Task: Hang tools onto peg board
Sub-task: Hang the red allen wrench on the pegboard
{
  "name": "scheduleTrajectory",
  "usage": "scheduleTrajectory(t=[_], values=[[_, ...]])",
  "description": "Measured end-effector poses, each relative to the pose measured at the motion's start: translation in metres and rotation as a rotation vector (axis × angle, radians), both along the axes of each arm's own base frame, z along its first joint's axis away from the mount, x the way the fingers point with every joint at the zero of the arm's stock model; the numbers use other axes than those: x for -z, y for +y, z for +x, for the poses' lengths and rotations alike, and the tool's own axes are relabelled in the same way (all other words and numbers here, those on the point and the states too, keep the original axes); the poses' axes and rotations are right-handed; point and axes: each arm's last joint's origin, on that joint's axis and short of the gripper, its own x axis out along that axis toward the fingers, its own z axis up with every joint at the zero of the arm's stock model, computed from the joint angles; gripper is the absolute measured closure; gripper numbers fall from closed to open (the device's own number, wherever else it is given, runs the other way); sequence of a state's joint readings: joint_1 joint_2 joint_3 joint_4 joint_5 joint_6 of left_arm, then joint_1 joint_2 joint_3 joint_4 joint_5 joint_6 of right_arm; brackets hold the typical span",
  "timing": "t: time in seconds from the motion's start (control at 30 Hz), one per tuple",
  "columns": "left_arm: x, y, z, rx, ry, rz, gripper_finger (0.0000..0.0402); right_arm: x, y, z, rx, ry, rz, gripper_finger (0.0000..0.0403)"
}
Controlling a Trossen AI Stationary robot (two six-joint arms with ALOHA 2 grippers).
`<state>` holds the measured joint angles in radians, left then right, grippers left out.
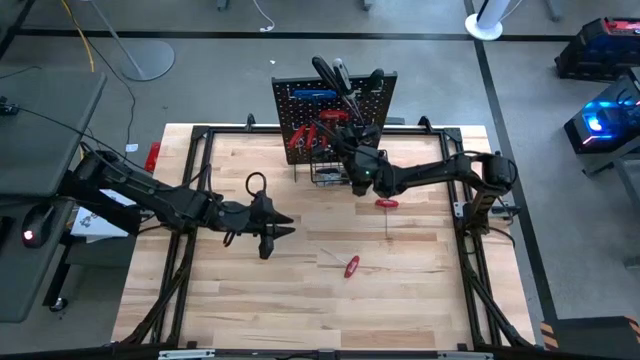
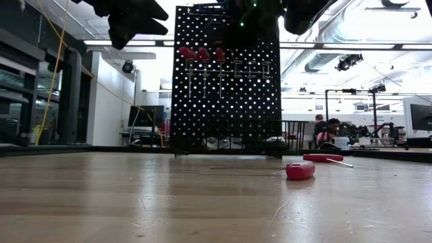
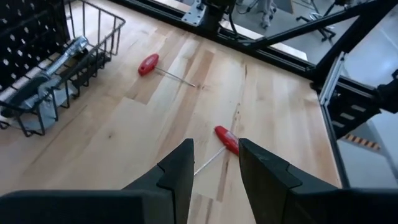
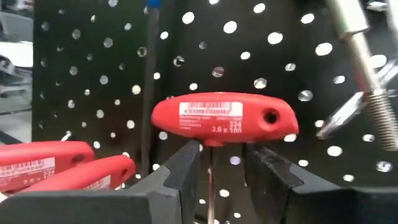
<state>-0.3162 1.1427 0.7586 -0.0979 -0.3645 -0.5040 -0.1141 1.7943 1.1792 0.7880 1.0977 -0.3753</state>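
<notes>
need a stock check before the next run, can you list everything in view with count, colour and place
peg board: one, black, upright at the table's far edge
wire basket: one, black, at the board's foot, silver metal tools inside
red T-handle keys on the table: two, one mid-table, one nearer the board
red T-handle keys on the board: several, hung in a row
red T-handle key: one, in front of the board, shaft between the right gripper's fingers
table: one, light wood
left gripper: empty, open over the table's left half
right gripper: at the board, open around the key's shaft
</notes>
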Motion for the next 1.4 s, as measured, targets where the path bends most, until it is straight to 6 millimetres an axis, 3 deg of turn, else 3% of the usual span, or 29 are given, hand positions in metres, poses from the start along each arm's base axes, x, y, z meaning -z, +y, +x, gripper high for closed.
scheduleTrajectory(t=[0.4, 0.73, 1.0, 1.4], values=[[0.000, -0.003, -0.001, 0.031, 0.005, 0.078, 0.0282, 0.017, -0.012, -0.012, -0.050, -0.096, -0.014, 0.0288], [0.000, -0.002, -0.001, 0.027, 0.006, 0.082, 0.0282, 0.003, -0.008, -0.013, -0.041, -0.163, -0.063, 0.0292], [0.000, -0.002, -0.001, 0.022, 0.006, 0.084, 0.0282, 0.004, -0.004, -0.012, -0.037, -0.163, -0.047, 0.0392], [0.000, -0.002, -0.001, 0.007, 0.004, 0.082, 0.0282, 0.004, 0.010, -0.010, -0.021, -0.178, -0.021, 0.0401]])
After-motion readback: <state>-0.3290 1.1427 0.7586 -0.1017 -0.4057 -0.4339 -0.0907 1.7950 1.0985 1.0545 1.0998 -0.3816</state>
